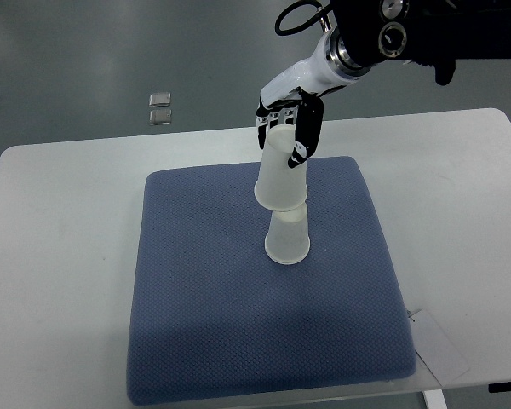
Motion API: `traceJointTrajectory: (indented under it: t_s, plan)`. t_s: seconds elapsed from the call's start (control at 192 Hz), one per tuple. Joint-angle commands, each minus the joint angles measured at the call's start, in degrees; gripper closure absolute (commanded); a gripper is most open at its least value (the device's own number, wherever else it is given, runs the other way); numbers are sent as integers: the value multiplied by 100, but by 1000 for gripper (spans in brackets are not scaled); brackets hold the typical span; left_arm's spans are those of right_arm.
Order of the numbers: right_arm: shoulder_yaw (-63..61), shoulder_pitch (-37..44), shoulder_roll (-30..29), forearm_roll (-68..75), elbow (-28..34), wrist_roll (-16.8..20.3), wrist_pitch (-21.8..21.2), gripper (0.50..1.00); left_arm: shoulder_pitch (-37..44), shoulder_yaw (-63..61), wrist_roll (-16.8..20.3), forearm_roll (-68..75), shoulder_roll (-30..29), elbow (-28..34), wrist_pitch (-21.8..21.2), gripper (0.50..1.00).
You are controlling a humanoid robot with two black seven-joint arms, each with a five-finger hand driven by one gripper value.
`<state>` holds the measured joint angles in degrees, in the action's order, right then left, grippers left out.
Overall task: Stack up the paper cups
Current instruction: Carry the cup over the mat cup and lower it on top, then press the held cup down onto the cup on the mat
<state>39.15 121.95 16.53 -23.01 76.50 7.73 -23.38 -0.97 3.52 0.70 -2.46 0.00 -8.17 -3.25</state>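
Top view: right hand (291, 128) grips upper cup (281, 175) over lower cup (288, 239).

We identify the setting as a robotics lab or test area. A plain white table (60, 256) stands on a bare, glossy grey floor (111, 51). A blue padded mat (238, 341) covers the table centre as a work surface. Two small square markers (160, 106) lie on the floor at far left.

I see my right hand (287, 119) with its fingers (309, 132) clasping an upturned cup (281, 175), held just over another cup (288, 239) standing below them on the blue mat (196, 324).
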Motion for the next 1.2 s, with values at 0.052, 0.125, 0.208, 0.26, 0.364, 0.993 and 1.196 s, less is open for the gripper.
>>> traceJointTrajectory:
  t_s: [0.052,0.125,0.208,0.26,0.364,0.993,1.196]
  plan:
    - [5,-75,-1,7,-3,0,36,814,0,0,0,0,0,0,0,500]
    - [5,-101,-1,-2,-3,0,71,812,0,0,0,0,0,0,0,500]
    - [40,-145,-1,-2,-3,0,80,812,0,0,0,0,0,0,0,500]
    - [40,-163,-1,-2,-3,0,97,812,0,0,0,0,0,0,0,500]
    - [40,-163,16,-2,14,0,106,812,0,0,0,0,0,0,0,500]
    - [49,-172,219,7,199,0,124,803,0,0,0,0,0,0,0,500]
    - [49,-225,210,7,199,0,132,797,0,0,0,0,0,0,0,500]
